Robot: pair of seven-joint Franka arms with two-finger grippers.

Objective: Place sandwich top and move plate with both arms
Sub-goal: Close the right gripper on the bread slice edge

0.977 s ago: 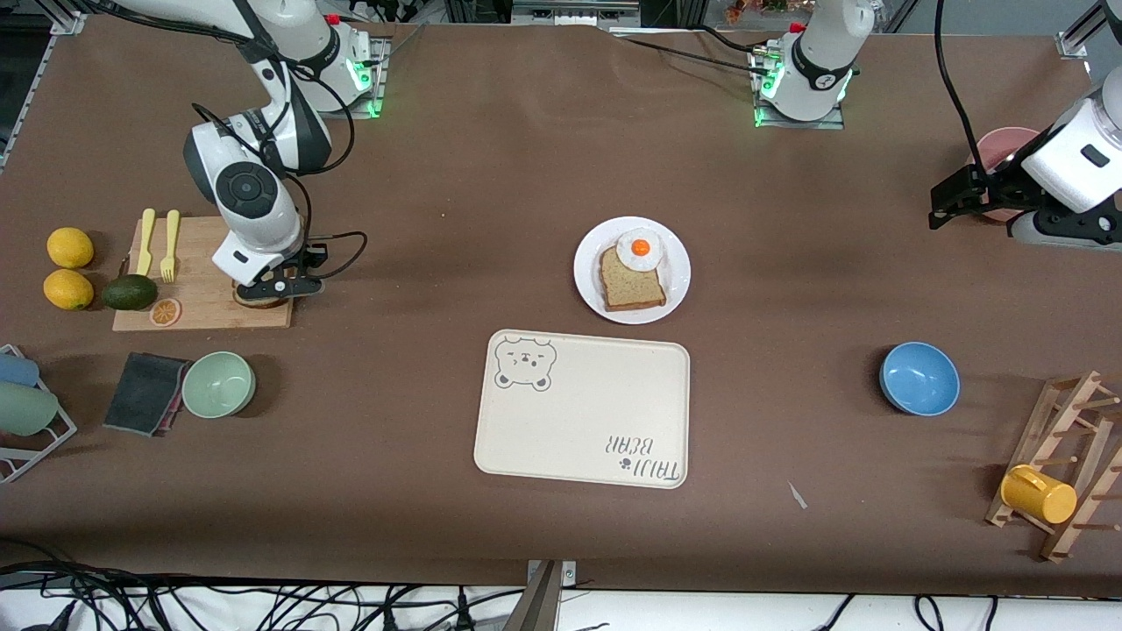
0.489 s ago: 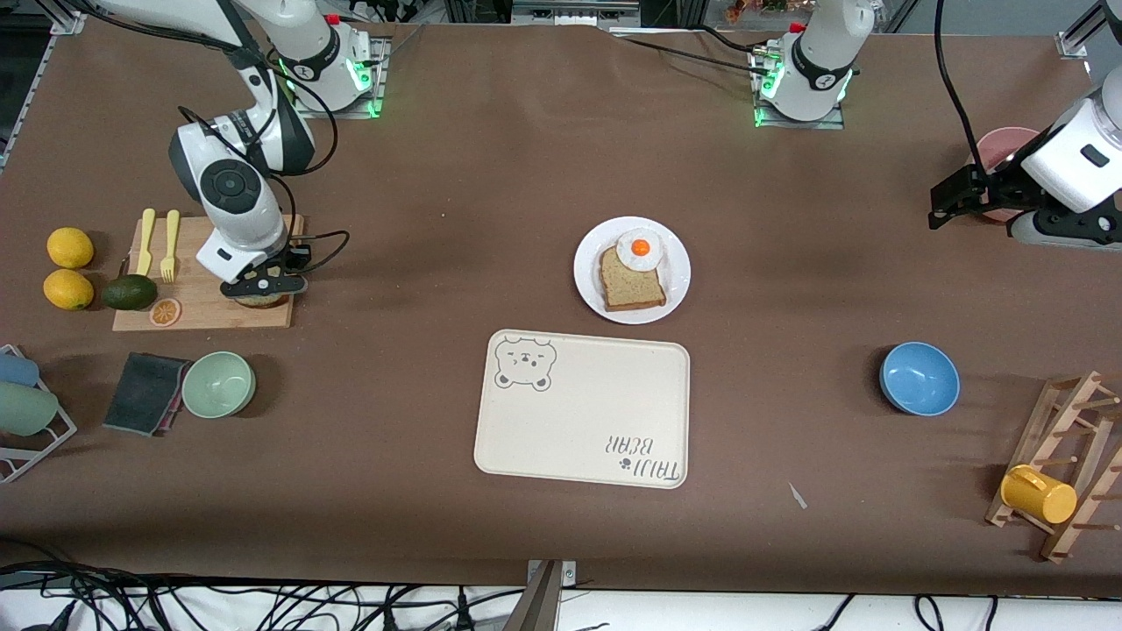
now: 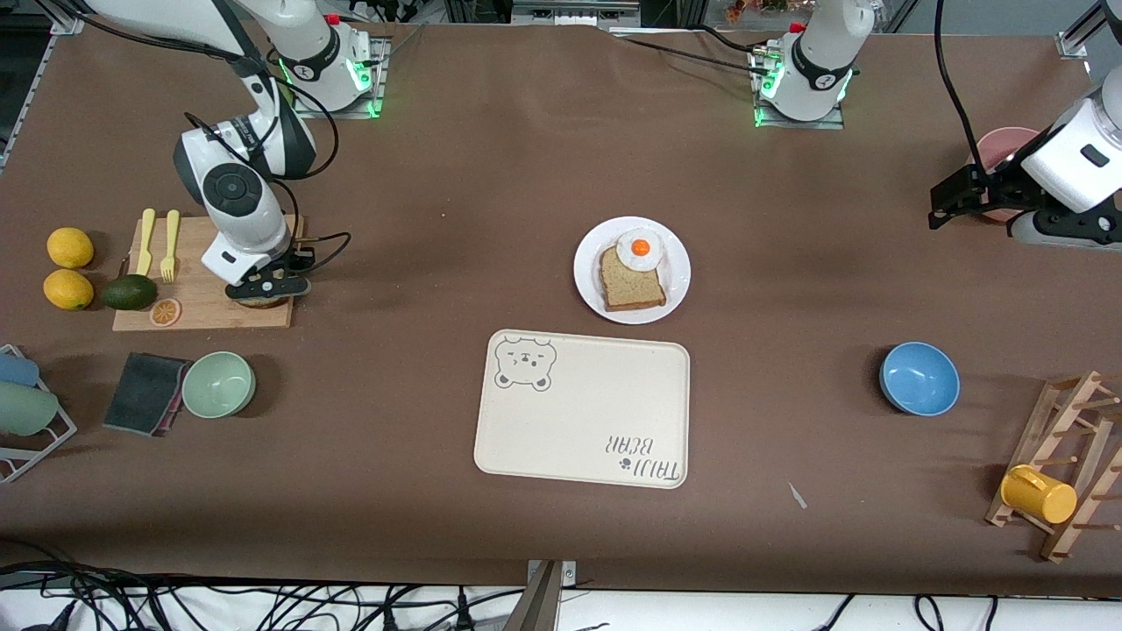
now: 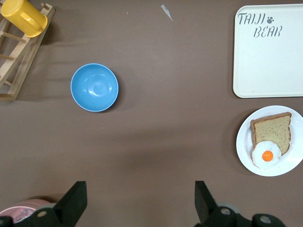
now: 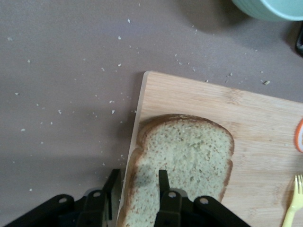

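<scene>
Brown table: right claw bent down, lowering around sandwich top on cutting board; left claw spread, waiting

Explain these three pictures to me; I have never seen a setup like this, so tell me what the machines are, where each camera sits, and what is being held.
Two white robot arms stand at a brown table. The wide picture looks down from a high camera facing them; the other two come from cameras on each arm's wrist.

The right tool is over the wooden cutting board, its fingers part open around the edge of the sandwich top, a pale bread slice.

The left tool waits open in the air over the left arm's end of the table, holding nothing.

Mid-table sits the plate with a darker slice and a fried egg. Nearer the front camera lies a cream bear tray.
</scene>
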